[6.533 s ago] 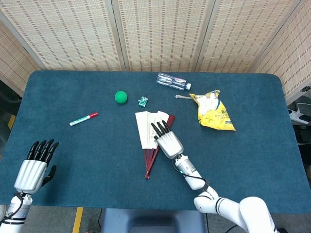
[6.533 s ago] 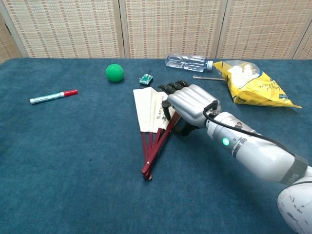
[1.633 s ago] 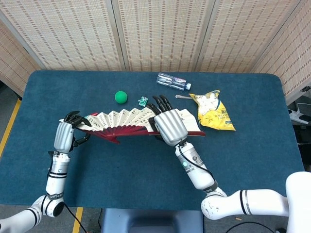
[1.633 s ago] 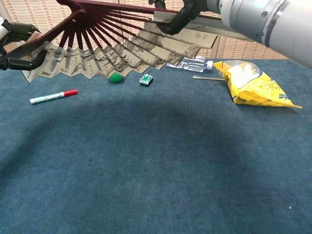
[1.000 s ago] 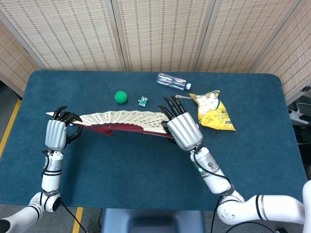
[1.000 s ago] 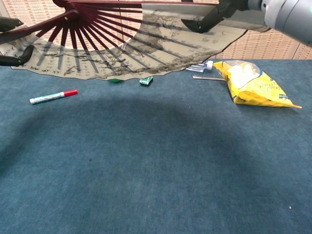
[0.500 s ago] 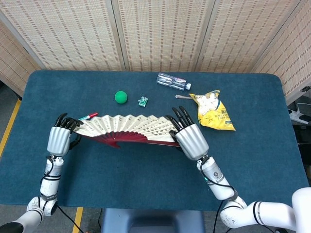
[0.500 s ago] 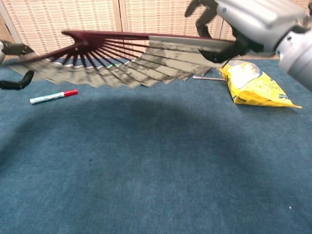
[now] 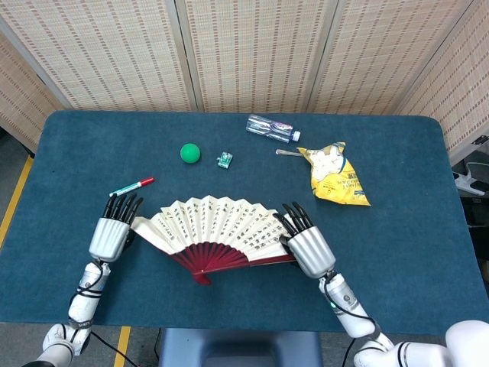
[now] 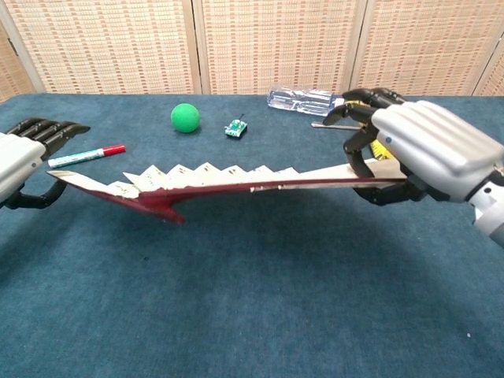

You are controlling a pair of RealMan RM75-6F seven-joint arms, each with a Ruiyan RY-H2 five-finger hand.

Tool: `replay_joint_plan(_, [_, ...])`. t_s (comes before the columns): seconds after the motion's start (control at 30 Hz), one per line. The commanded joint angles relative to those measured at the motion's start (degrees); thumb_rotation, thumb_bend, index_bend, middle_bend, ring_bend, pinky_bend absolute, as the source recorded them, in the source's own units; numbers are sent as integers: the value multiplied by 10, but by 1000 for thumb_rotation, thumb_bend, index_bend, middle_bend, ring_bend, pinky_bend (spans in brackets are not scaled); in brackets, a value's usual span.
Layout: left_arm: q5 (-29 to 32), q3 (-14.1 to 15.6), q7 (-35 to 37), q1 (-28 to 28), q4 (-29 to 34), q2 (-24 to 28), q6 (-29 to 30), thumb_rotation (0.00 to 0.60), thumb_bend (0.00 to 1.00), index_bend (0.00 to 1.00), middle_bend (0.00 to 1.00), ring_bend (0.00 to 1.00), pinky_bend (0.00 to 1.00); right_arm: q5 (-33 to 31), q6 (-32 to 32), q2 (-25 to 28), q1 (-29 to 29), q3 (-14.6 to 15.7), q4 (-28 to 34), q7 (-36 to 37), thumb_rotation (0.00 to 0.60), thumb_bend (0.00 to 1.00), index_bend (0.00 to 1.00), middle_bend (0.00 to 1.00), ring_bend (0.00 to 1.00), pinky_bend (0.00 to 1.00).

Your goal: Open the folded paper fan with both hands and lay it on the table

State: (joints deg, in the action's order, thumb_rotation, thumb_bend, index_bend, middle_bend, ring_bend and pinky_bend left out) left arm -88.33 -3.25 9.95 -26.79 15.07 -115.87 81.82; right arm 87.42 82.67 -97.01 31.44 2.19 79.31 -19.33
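Note:
The paper fan (image 9: 216, 232) is spread wide, cream leaf with dark script and red ribs meeting at the near pivot. In the chest view the fan (image 10: 228, 183) shows almost edge-on, level and just above the blue table (image 9: 397, 252). My left hand (image 9: 111, 233) holds its left end rib, fingers over and thumb under, as the chest view of that hand (image 10: 22, 161) shows. My right hand (image 9: 307, 246) grips the right end rib; its fingers wrap the rib in the chest view (image 10: 421, 153).
Behind the fan lie a red-capped marker (image 9: 131, 186), a green ball (image 9: 190, 153), a small green item (image 9: 225, 160), a plastic bottle (image 9: 272, 128) and a yellow snack bag (image 9: 336, 174). The table's near edge runs just below both hands.
Both hands have brought the spread fan down and toward the near edge. It has gone from raised before the chest camera to nearly flat, low over the table.

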Motion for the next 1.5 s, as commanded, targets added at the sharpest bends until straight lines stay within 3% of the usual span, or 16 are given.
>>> replay_joint_plan(0.03, [-3,8,-10,7,-9,-4,-9,600,491,0,5,31,55,7,-4,9,-16,14,14,-16,600,505,112,105,0,35])
replay_joint_plan(0.27, [-1,16,-25,16,-25,-6,-37,600,490,0,1,20,53,-7,-31,59,-50,48,74,-120,600,480,7,6,0,0])
replay_joint_plan(0.47, [-4,26,-50,17,-23,6,-81,600,491,0,0,0,53,-37,-65,93,-64,55,118,-198,600,354,0,0,0,0])
replay_joint_plan(0.7, [4,24,2,28,29,40,-88,600,490,0,0,0,53,-46,-65,134,-83,57,154,-244,600,200,0,0,0,0])
replay_joint_plan(0.8, [6,22,27,32,54,53,-77,600,490,0,0,0,53,-16,-44,142,-95,62,138,-234,600,135,0,0,0,0])
replay_joint_plan(0.97, [2,23,35,34,83,70,-60,600,489,0,0,0,53,34,5,136,-118,58,77,-158,600,92,0,0,0,0])
replay_joint_plan(1.23, [3,27,40,37,127,94,-74,600,481,0,0,0,54,11,-58,186,-132,83,105,-150,579,64,0,0,0,0])
replay_joint_plan(1.33, [3,29,67,41,182,123,-79,600,481,0,0,0,54,7,-63,206,-134,78,130,-133,565,64,0,0,0,0])
replay_joint_plan(1.4, [3,28,83,46,227,148,-69,600,480,0,0,0,54,22,-30,212,-144,68,133,-122,558,64,0,0,0,0])
replay_joint_plan(1.5, [-5,40,104,66,349,224,-45,600,481,0,0,0,54,38,47,232,-179,53,142,-99,556,64,0,0,0,0])
